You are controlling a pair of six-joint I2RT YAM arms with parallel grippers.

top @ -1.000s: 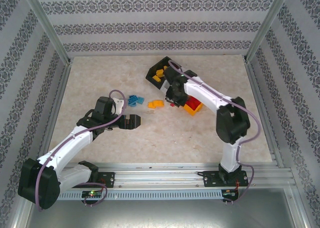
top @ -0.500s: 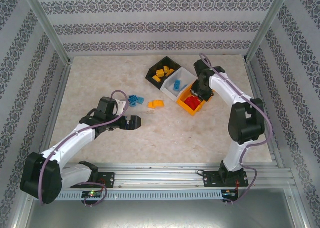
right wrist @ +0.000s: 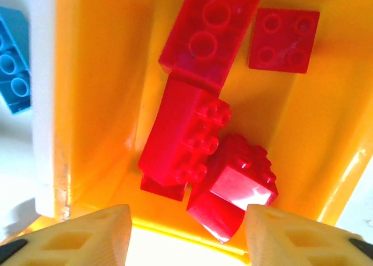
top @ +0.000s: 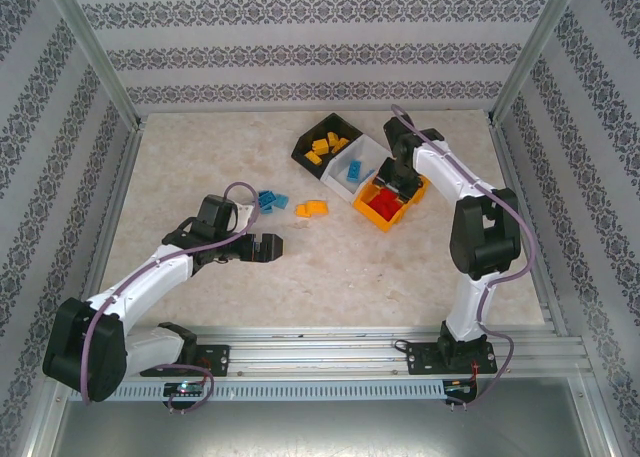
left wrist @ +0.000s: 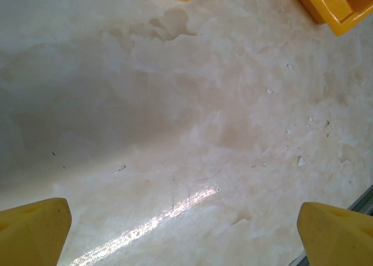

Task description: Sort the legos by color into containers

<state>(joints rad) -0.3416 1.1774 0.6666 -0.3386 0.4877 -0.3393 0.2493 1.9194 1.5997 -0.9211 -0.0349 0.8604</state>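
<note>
The pale marbled table (top: 330, 277) takes up the middle of the top view. The left arm (top: 150, 277) stretches up from the lower left corner, and the right arm (top: 470, 227) bends up the right side toward the upper centre. Three bins stand touching in a slanted row at upper centre: the black bin (top: 303, 153) farthest up and left, the white bin (top: 374, 153) in the middle, and the orange bin (top: 368, 211) lower right. The left gripper (top: 268, 248) hangs over bare table left of centre, its jaws wide apart and holding nothing; in the left wrist view its yellow fingertips (left wrist: 32, 231) sit in the two bottom corners. The right gripper (top: 400, 187) is over the orange bin with its jaws apart, clamping nothing. In the right wrist view the red bricks (right wrist: 186, 138) lie piled inside that bin, one just above the gap between the fingertips (right wrist: 87, 234). Yellow bricks (top: 325, 144) fill the black bin and blue bricks (top: 354, 171) lie in the white one. Loose blue bricks (top: 270, 200) and loose yellow bricks (top: 312, 209) lie on the table between the left gripper and the bins.
</note>
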